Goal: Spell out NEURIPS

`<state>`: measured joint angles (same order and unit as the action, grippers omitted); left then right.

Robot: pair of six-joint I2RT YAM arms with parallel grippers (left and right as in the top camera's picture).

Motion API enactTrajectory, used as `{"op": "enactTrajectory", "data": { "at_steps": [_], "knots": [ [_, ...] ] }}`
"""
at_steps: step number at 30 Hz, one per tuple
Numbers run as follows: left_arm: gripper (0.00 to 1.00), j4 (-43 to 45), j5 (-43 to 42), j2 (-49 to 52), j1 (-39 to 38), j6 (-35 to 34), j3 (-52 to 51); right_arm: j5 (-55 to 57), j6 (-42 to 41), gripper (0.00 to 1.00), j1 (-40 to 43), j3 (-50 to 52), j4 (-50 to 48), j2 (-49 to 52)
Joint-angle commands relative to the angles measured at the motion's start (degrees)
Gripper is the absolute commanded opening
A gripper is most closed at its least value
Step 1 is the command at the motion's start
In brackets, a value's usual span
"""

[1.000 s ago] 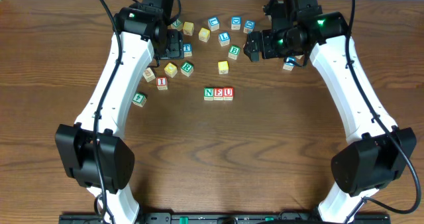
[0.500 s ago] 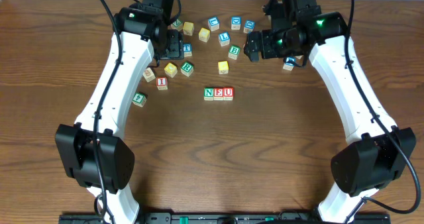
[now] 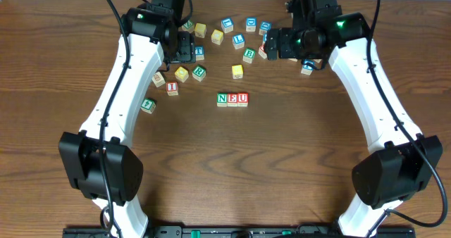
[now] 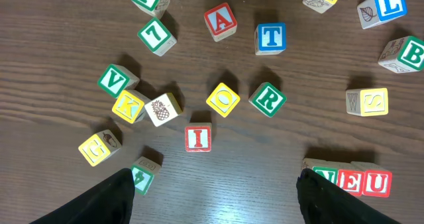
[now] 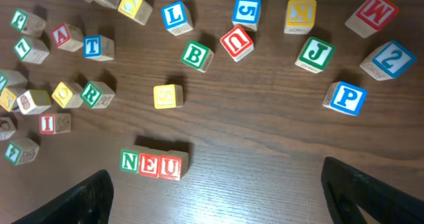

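Observation:
The cubes N, E, U [image 3: 232, 98] stand in a row at the table's middle and also show in the left wrist view [image 4: 351, 181] and the right wrist view [image 5: 151, 164]. The green R [image 3: 199, 72] [image 4: 267, 99], the red I [image 3: 172, 87] [image 4: 198, 138] and the yellow S [image 3: 237, 71] [image 5: 167, 96] lie loose behind the row. The blue P [image 5: 346, 98] lies to the right, partly under the right arm in the overhead view [image 3: 307, 67]. My left gripper [image 3: 184, 51] [image 4: 215, 204] is open and empty above the left cubes. My right gripper [image 3: 273, 46] [image 5: 215, 191] is open and empty.
Several other letter cubes are scattered across the back: A [image 4: 219, 20], T [image 4: 271, 37], L [image 5: 175, 16], B [image 5: 197, 56], J [image 5: 313, 54], M [image 5: 370, 13], a second red U [image 5: 236, 42]. A lone green cube [image 3: 147, 105] sits at the left.
My right gripper has shifted slightly back and right, uncovering a red cube beside it. The left arm and all cubes have not moved.

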<state>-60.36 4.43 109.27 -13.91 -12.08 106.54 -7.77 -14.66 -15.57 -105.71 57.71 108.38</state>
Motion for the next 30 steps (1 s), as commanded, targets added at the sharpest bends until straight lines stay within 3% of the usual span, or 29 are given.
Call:
{"op": "enactTrajectory", "data": {
  "at_steps": [1, 30],
  "knots": [
    [0.78, -0.13, 0.04, -0.61, 0.24, -2.1, 0.17, 2.6, -2.82, 0.94, -0.76, -0.37, -0.13, 0.5],
    [0.77, 2.25, 0.04, 1.97, 0.24, -2.16, 0.17, 9.79, -10.19, 0.91, -0.39, -0.28, 0.59, 0.5]
  ]
}}
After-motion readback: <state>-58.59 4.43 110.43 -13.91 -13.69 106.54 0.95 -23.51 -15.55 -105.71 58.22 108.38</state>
